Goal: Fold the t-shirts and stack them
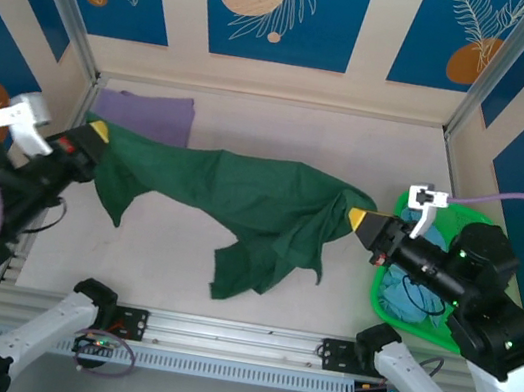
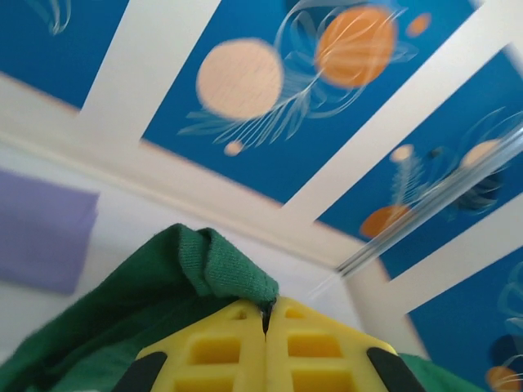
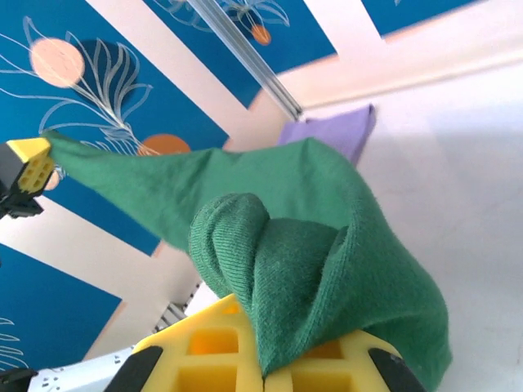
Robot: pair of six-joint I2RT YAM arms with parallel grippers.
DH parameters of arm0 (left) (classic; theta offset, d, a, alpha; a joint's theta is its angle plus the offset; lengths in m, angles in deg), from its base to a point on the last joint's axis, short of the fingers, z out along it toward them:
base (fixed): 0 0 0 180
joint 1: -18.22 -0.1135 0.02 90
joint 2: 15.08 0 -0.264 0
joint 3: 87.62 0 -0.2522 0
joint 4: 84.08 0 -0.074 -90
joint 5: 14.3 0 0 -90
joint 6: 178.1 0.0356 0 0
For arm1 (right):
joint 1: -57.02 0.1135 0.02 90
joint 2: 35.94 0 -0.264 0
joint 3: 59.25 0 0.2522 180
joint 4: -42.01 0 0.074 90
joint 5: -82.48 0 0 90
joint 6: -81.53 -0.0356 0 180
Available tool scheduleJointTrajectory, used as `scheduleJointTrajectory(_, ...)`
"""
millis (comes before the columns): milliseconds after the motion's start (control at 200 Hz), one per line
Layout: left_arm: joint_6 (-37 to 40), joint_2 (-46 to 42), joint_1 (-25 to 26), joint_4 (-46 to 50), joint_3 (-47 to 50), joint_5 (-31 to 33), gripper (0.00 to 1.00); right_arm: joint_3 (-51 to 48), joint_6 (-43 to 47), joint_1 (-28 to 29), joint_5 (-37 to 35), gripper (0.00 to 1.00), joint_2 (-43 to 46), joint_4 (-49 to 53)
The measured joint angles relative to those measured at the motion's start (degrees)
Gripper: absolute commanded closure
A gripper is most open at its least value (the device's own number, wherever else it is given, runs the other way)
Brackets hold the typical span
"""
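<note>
While stretched, dark green t-shirt (image 1: 241,198) clamped at opposite ends by left pincer (image 1: 99,131), right pincer (image 1: 355,216), both closed.

No readable text, label, brand or number appears on anything here.

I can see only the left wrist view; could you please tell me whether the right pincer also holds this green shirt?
Observer: Yes, the right pincer is shut on the dark green t-shirt at its opposite end.
Operator: Is the shirt lifted off the table?
Observer: Its ends are raised; the middle droops toward the table, contact unclear.
Operator: Any other shirts nearby?
Observer: Light blue cloth lies in the green basket on the right side.
</note>
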Motion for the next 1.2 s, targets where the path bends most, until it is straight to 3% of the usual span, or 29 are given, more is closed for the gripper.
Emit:
scheduleJointTrajectory(280, -0.28, 3.69, 0.00, 0.00, -6.97, -0.85, 1.00, 3.17, 1.49, 0.00, -6.60, 1.00, -2.95, -0.07)
scheduleJointTrajectory(460, -0.55, 15.39, -0.15, -0.76, -4.57, 4.59, 1.00, 9.46, 3.50, -3.15, -12.46, 1.00, -18.40, -0.52)
scheduleJointTrajectory(525, -0.37, 22.53, -1.68, -1.97, -4.00, 6.56, 0.80, 11.96, 3.56, -7.26, -12.33, 0.85, -27.30, -0.98)
scheduleJointTrajectory(565, -0.46, 27.17, -3.52, -2.95, -3.96, 7.06, 0.61, 13.77, 3.13, -10.16, -11.78, 0.62, -33.44, -1.57)
scheduleJointTrajectory(620, -1.64, 35.67, -7.61, -4.24, -4.72, 6.93, 0.38, 18.21, 2.71, -14.19, -11.30, 0.40, -43.80, -1.33)
scheduleJointTrajectory(715, -2.19, 53.92, -14.03, -3.06, -12.20, 5.95, 0.20, 31.54, 1.84, -19.89, -9.81, 0.33, -65.22, 1.01)
scheduleJointTrajectory(785, -1.57, 63.54, -16.06, -3.48, -14.34, 5.14, 0.18, 42.51, 1.81, -22.93, -8.59, 0.31, -78.97, 5.16)
scheduleJointTrajectory(840, -1.53, 66.07, -16.41, -2.84, -12.35, 4.33, 0.16, 44.61, 2.14, -24.26, -8.74, 0.23, -83.52, 6.84)
scheduleJointTrajectory(945, -1.75, 62.29, -14.97, -2.67, -4.96, 3.69, 0.14, 32.61, 2.40, -24.85, -8.37, 0.21, -78.01, 6.08)
scheduleJointTrajectory(1135, -2.14, 42.45, -9.51, -6.82, 11.58, 2.62, 0.14, 3.04, 1.62, -22.27, -3.58, 0.23, -47.54, -0.39)
scheduleJointTrajectory(1200, -2.19, 37.13, -7.39, -8.74, 17.68, 2.36, 0.14, -3.54, 1.40, -21.03, -3.08, 0.26, -41.48, -2.51)
